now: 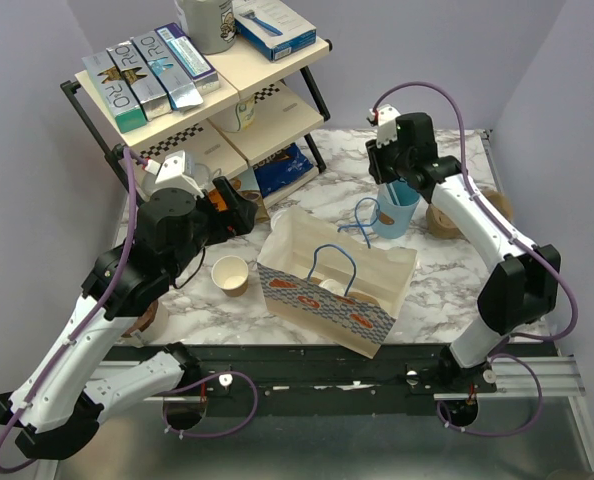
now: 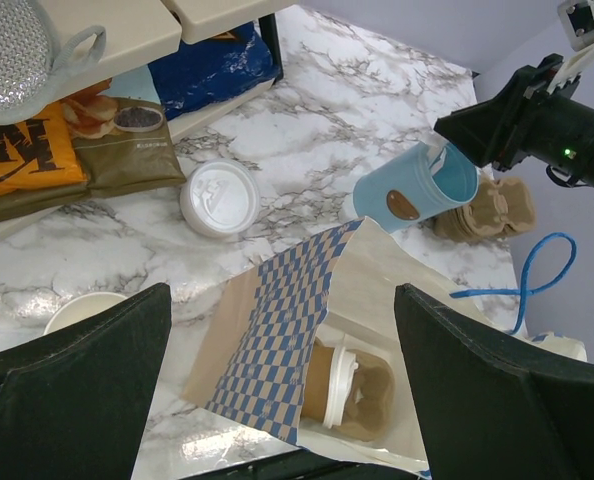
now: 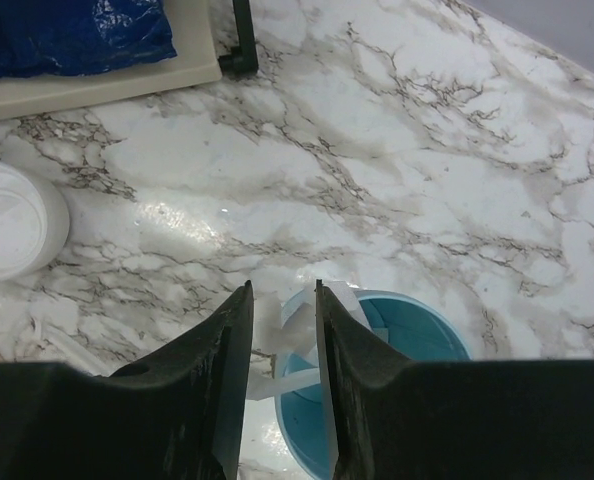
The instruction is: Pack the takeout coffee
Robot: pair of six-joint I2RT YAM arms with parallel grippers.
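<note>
The takeout coffee (image 2: 339, 385), a tan paper cup with a white lid, lies on its side inside the paper bag (image 2: 277, 330) beside a brown cardboard carrier. In the top view the bag (image 1: 307, 300) stands open-topped at the table's middle. My left gripper (image 2: 287, 400) hangs wide open above the bag's left end, with nothing between its fingers (image 2: 77, 370). My right gripper (image 3: 282, 320) stands over the light-blue cup (image 3: 417, 350), jaws narrowed astride its rim. White paper strips (image 3: 292, 330) stick up between them, and a gap shows on both sides.
A lidless tan cup (image 1: 230, 275) stands left of the bag. A small white tub stands by the shelf rack (image 1: 207, 90), which holds boxes and snack bags (image 2: 37, 150). Brown cardboard carriers (image 2: 492, 205) sit to the right of the blue cup (image 1: 397, 212).
</note>
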